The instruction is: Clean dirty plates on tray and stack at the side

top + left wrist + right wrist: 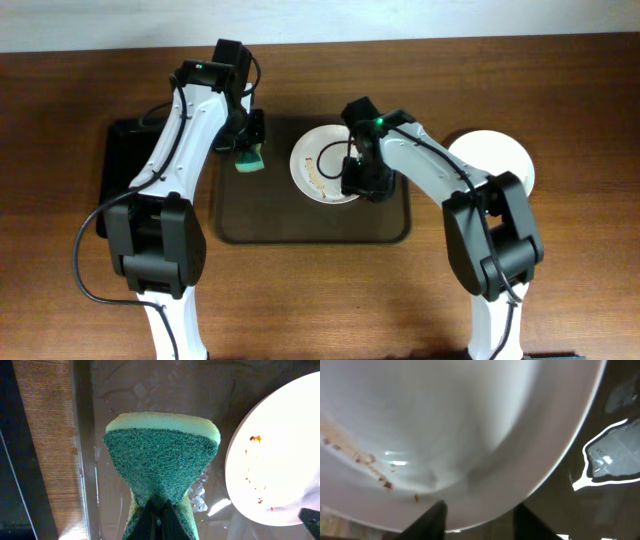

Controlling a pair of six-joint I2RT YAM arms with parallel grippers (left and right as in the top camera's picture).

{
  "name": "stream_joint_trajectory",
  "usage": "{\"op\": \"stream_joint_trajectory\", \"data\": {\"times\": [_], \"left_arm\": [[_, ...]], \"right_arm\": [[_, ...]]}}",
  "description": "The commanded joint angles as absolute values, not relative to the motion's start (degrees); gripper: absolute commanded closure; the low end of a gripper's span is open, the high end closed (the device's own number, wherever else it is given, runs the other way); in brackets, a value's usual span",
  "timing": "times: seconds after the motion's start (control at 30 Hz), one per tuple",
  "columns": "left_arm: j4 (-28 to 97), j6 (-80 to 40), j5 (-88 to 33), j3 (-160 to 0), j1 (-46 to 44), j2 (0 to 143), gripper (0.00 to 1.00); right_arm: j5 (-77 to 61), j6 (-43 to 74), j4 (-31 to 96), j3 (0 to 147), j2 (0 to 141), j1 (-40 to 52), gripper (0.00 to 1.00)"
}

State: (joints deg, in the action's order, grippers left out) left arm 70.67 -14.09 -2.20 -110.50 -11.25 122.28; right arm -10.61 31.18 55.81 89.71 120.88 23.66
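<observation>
Sponge (162, 460), clamped in the left gripper (159, 512), hung over the far left corner of the tray (300, 225); streaked plate (312, 160) lay mid-tray, right gripper (480, 510) jaws apart at its rim, probably wanting a firm hold before scrubbing.

My left arm (185, 130) reaches forward from the near edge and bends in toward the middle. Its wrist tips the left gripper (157, 516) down, with the two fingers pinched tight together on a sponge (160, 460). My right arm (440, 175) also reaches forward and folds in toward the middle, so the two arms lean toward each other but are well apart, and the right gripper (480, 517) points down low at its end, its two dark fingers standing apart with a gap between them.
</observation>
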Motion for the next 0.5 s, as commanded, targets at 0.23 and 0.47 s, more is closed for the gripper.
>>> {"op": "stream_joint_trajectory", "data": {"times": [0.23,0.47], "left_arm": [[70.5,-13.2,-2.6,-110.2,-11.2,122.6,0.99],[70.5,-13.2,-2.6,-110.2,-11.2,122.6,0.99]], "right_arm": [[-18.0,-3.5,45.8,93.4,118.0,13.1,0.41],[-21.2,0.1,45.1,93.2,124.0,13.1,0.57]]}}
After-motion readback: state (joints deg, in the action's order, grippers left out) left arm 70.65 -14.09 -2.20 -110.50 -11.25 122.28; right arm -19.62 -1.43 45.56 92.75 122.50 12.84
